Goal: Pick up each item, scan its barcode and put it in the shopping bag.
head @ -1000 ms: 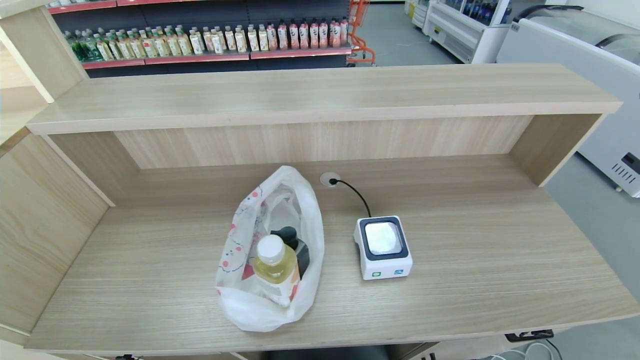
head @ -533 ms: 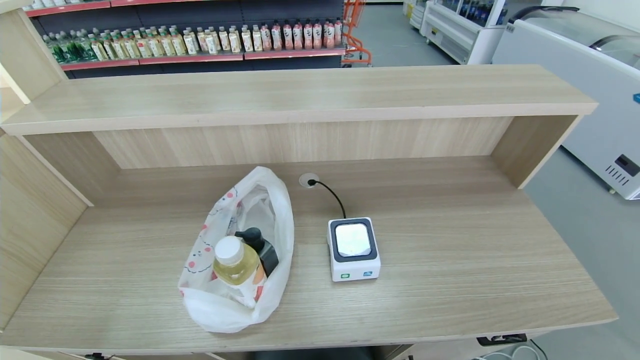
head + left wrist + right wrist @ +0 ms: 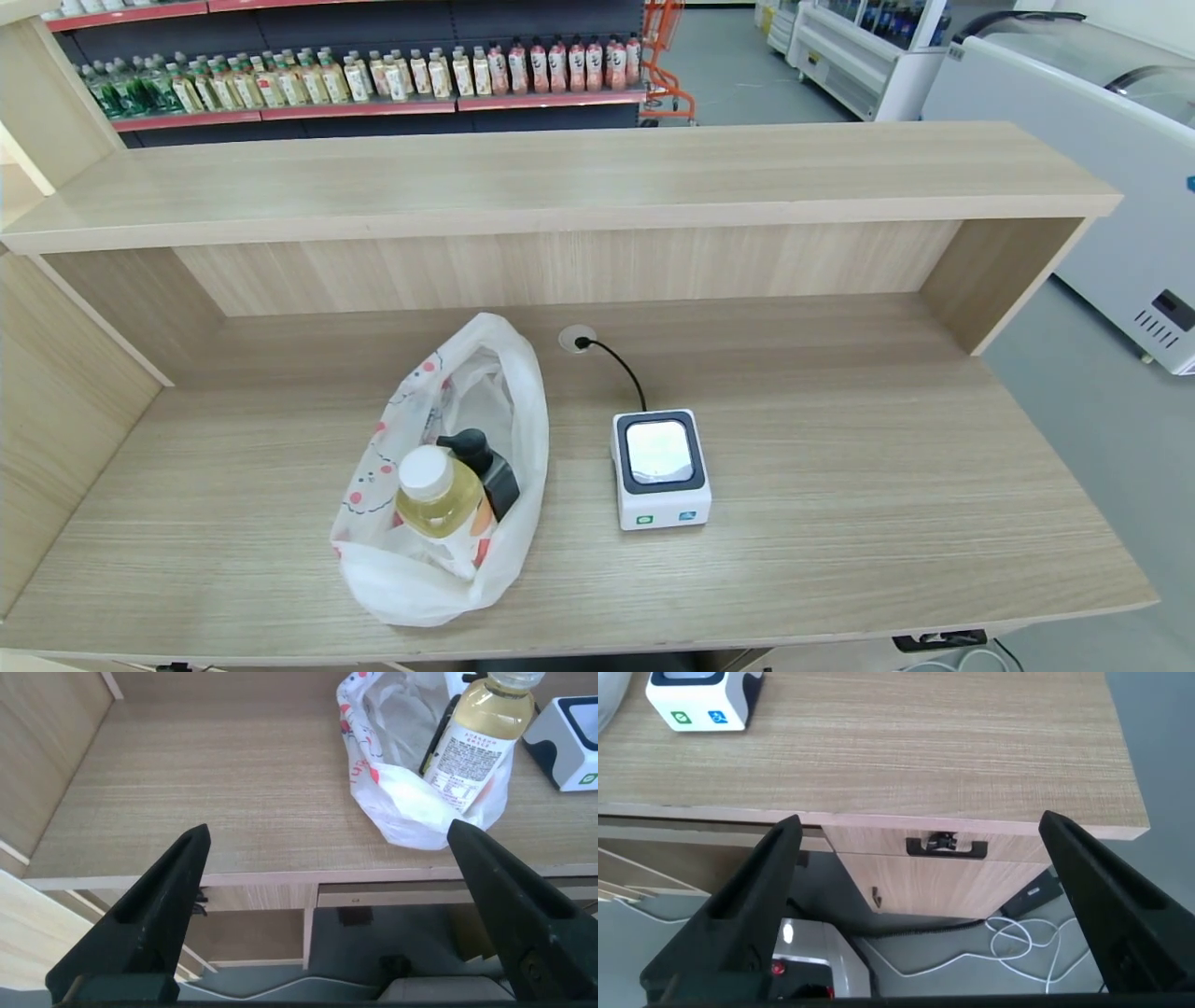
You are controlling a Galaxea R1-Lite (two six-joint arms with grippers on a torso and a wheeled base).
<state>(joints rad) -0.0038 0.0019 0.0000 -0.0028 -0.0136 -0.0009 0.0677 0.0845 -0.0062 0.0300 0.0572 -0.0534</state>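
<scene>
Held out in front of the counter's front edge, your left gripper (image 3: pixel 327 831) and right gripper (image 3: pixel 920 819) show jaws wide open, empty; avoid snagging the shopping bag (image 3: pixel 411 588).

Shop: checkout counter (image 3: pixel 840 485), barcode scanner (image 3: pixel 660 469), drink-bottle shelves (image 3: pixel 373 84), freezer chests (image 3: pixel 1046 103) behind
</scene>
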